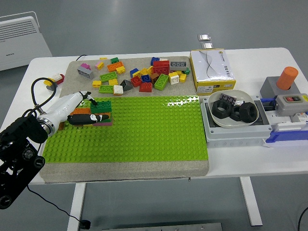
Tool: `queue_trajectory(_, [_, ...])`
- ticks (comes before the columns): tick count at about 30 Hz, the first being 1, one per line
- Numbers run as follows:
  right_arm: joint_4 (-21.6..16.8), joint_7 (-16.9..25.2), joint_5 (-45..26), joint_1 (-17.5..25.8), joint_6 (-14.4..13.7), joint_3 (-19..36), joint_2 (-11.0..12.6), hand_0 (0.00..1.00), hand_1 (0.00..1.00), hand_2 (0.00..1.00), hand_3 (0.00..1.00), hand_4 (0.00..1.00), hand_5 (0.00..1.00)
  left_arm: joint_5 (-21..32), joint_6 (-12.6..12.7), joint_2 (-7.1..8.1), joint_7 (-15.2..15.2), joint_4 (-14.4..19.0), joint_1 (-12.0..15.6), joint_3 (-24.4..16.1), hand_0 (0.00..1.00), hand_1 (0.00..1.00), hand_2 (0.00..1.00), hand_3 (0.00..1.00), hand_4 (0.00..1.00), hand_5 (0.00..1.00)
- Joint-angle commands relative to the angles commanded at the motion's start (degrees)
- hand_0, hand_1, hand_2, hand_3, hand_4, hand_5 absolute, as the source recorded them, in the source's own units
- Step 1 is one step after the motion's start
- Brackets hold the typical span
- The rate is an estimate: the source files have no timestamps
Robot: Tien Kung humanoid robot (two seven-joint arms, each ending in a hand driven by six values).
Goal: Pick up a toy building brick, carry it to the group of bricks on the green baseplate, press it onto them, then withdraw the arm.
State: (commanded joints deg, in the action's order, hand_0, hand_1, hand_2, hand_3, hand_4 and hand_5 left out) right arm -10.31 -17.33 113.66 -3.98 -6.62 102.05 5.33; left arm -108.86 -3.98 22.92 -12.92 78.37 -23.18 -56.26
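1. White table (144, 54): green baseplate (144, 130) at centre, loose bricks (144, 77) behind it.
2. Left hand (82, 109) pinches the green brick (102, 106), seated on the brick stack (98, 119) (baseplate's left end).

My left arm (19, 154) is black, built of chunky jointed segments with round bolt-like fittings. Its forearm shell is white and tapers toward the hand (85, 109), whose fingers are black with white marks. A thin black cable (34, 91) loops above the wrist.
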Motion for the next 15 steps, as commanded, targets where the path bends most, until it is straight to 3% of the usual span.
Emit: queue_trajectory(15, [0.00,-0.04,-0.19,0.07,-0.08,-0.19,0.00,0.698,0.660,0.632,0.742,0.927,0.998,0.13,-0.20,1.01,0.09,0.78,0.30,-0.40,0.945,0.947,0.947,0.662,0.998,0.718])
